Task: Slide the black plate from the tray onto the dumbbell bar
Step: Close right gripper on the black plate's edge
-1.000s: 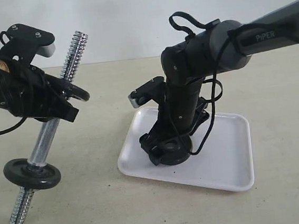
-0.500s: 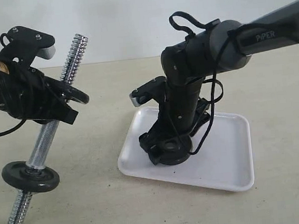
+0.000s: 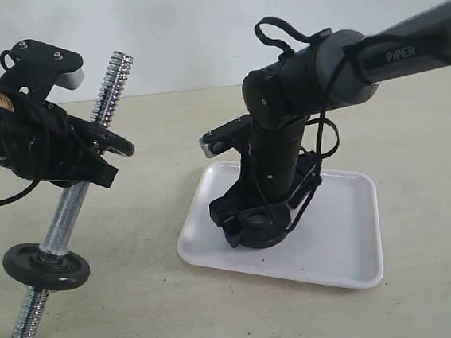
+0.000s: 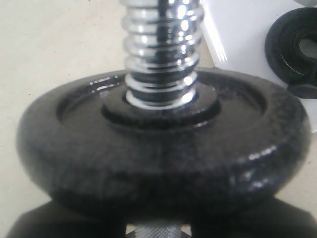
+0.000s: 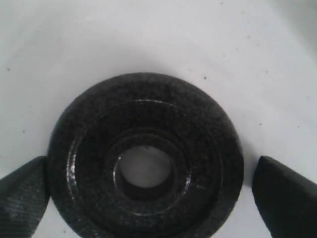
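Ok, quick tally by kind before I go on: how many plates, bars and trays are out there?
White tray: 1
Chrome dumbbell bar: 1
Black plates: 3 (loose plate, lower bar plate, upper bar plate)
Total: 5

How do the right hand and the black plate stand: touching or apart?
Cannot tell. Right wrist view: white tray shows between the black plate and one finger of the right hand; the other finger meets its rim, contact unclear.
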`<state>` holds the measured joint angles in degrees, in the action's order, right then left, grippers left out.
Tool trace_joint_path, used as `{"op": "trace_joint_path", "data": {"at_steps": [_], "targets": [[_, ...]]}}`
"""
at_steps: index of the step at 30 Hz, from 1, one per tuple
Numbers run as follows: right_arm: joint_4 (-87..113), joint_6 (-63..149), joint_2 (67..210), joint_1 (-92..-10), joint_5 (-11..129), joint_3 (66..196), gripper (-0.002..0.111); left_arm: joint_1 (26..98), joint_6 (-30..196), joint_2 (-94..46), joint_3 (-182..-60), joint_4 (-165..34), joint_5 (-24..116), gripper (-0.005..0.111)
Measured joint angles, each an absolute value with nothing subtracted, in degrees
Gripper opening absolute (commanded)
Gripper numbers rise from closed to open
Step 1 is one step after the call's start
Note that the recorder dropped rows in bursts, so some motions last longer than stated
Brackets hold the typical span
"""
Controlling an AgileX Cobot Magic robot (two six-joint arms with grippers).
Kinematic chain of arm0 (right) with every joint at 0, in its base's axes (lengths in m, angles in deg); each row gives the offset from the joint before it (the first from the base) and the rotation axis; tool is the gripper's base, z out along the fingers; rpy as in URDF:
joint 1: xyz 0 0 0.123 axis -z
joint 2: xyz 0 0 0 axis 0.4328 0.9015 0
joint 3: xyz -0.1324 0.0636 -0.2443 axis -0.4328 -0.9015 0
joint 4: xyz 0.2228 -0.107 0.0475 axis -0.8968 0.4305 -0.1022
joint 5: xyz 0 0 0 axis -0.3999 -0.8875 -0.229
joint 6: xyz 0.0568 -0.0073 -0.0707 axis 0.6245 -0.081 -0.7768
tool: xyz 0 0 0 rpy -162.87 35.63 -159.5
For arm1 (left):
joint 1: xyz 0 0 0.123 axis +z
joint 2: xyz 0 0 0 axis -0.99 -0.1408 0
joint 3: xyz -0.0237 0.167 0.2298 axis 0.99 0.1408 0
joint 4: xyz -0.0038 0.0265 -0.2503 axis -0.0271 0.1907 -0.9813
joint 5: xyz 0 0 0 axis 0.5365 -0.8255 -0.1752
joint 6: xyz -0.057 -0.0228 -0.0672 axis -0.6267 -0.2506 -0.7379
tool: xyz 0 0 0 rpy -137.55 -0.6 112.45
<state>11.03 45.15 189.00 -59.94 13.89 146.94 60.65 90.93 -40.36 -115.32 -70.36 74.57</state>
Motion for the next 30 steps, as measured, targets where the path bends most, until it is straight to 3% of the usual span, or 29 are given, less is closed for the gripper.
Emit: {"op": "trace_joint_path", "data": {"at_steps": [4,7,10,16,30], "targets": [[11.1,46.2,189.0,-59.9,13.7,146.9,0.104,60.6,90.9,-40.4,-115.3,-70.4,74.6,0.004],[11.1,46.9,189.0,-59.9,13.6,146.9,0.095,60.6,90.9,-40.4,-115.3,-70.4,74.6,0.004],[11.3,47.2,189.0,-59.9,13.4,146.9,0.072,60.6,90.9,-40.4,-115.3,-70.4,74.6,0.004],[11.5,47.4,188.9,-59.9,13.2,146.9,0.003,60.6,90.9,-40.4,-115.3,-70.4,74.6,0.004],[14.3,48.0,188.9,-59.9,12.9,146.9,0.000,60.6,90.9,-40.4,-115.3,-70.4,74.6,0.004]]}}
